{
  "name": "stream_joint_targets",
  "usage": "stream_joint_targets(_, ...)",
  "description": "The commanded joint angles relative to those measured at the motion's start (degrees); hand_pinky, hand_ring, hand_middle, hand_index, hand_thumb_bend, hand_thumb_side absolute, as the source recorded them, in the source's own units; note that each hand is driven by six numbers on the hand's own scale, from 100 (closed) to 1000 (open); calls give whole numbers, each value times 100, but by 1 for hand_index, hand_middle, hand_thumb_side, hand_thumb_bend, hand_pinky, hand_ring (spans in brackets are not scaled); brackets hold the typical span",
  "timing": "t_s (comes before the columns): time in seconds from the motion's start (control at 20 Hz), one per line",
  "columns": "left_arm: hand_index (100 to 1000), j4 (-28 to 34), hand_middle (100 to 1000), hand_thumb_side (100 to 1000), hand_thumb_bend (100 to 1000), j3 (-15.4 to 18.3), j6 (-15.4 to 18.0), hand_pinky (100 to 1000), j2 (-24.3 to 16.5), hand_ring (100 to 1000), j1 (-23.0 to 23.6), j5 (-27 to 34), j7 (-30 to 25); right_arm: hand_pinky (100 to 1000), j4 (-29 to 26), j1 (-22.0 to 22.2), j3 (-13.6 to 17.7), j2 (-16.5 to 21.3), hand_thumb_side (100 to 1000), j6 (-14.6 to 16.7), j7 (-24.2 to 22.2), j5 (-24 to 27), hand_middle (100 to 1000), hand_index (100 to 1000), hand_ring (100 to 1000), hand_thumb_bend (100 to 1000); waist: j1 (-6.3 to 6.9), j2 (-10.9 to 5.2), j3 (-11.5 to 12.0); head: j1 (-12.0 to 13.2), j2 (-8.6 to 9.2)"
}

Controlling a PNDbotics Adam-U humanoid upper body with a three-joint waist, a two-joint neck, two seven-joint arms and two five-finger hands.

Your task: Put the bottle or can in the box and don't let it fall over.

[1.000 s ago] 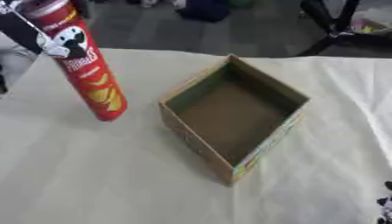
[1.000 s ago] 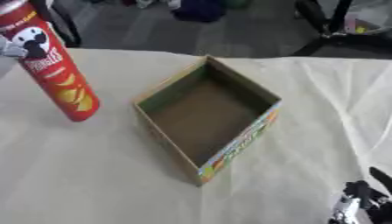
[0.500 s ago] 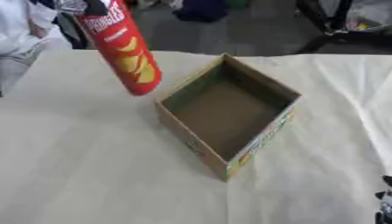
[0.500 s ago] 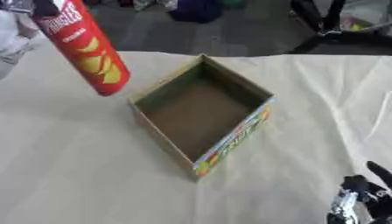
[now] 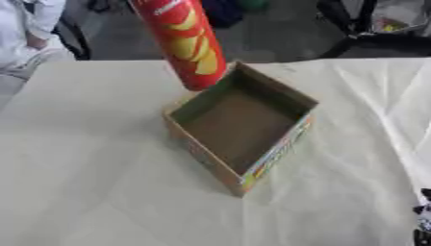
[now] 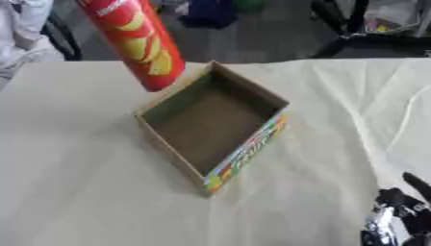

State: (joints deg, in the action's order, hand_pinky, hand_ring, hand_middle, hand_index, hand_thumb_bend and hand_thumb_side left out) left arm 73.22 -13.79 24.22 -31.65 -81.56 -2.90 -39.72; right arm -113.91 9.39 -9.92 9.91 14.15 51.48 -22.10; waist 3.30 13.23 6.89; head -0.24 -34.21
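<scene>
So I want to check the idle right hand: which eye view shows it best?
The right eye view: the right hand shows at the lower right corner, dark with silver parts, beside the table. The left eye view catches only a dark sliver of it at the right edge. Neither shows its fingers clearly.

Cream-clothed table (image 5: 93, 173), dark floor (image 5: 278, 38) beyond

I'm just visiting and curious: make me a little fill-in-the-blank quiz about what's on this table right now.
1. The tall chip can is mostly ____ in colour.
2. The cardboard box is open at the top, and inside it is ____.
3. The can's bottom end hangs over the box's ____ left rim.
4. The right hand shows in the lower ____ corner.

Missing words: red; empty; far; right
</scene>
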Motion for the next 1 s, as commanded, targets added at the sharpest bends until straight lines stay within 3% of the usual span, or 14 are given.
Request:
stream_joint_targets(0.05, 182, 114, 100, 168, 413, -9, 1175, 100, 57, 418, -155, 70, -1225, 394, -68, -53, 19, 110, 647, 80, 48, 44, 729, 943, 572, 100, 6, -98, -38, -21, -40)
stream_joint_targets(0.7, 189, -167, 100, 177, 230, -275, 1545, 100, 409, 422, 239, -546, -1225, 392, -68, -237, -8, 38, 651, 107, 48, 84, 729, 944, 571, 100, -18, 84, -257, -35, 68)
stream_joint_targets(1.0, 191, -287, 100, 181, 205, -307, 1751, 100, 447, 422, 331, -775, -1225, 389, -68, -281, -49, -62, 651, 51, 48, 48, 730, 945, 571, 100, -56, 184, -283, -42, 117)
